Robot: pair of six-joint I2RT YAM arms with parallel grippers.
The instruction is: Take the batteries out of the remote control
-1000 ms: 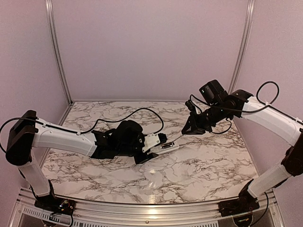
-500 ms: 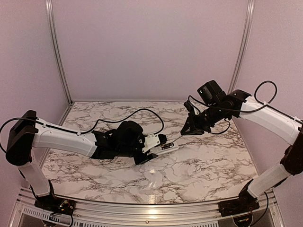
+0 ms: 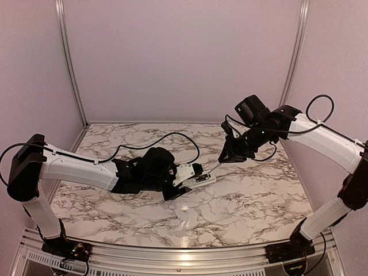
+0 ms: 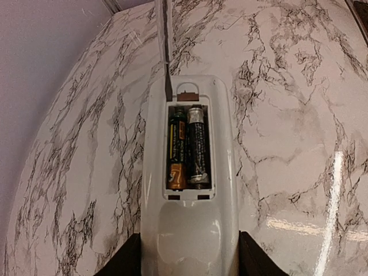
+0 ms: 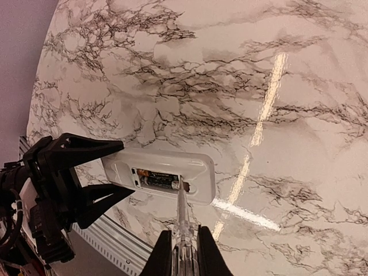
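Note:
The white remote control (image 4: 190, 230) is held level over the table, with my left gripper (image 4: 190, 261) shut on its near end, one finger on each side. Its back compartment is uncovered and two batteries (image 4: 187, 146) lie side by side inside. My right gripper (image 5: 180, 253) is shut on a thin grey stick tool (image 5: 181, 218). The tool's tip touches the far end of the compartment by the batteries (image 5: 158, 179). In the top view the remote control (image 3: 201, 178) sits between the left gripper (image 3: 185, 179) and the right gripper (image 3: 225, 156).
The marble table (image 3: 253, 195) lies under both arms. A black cable (image 3: 172, 135) loops across the table behind the left arm. Metal rails (image 3: 172, 253) run along the near edge, and purple walls close off the back and sides.
The right arm's wrist has shifted a little to the left, with the tool still at the remote. The left arm and the remote have stayed put.

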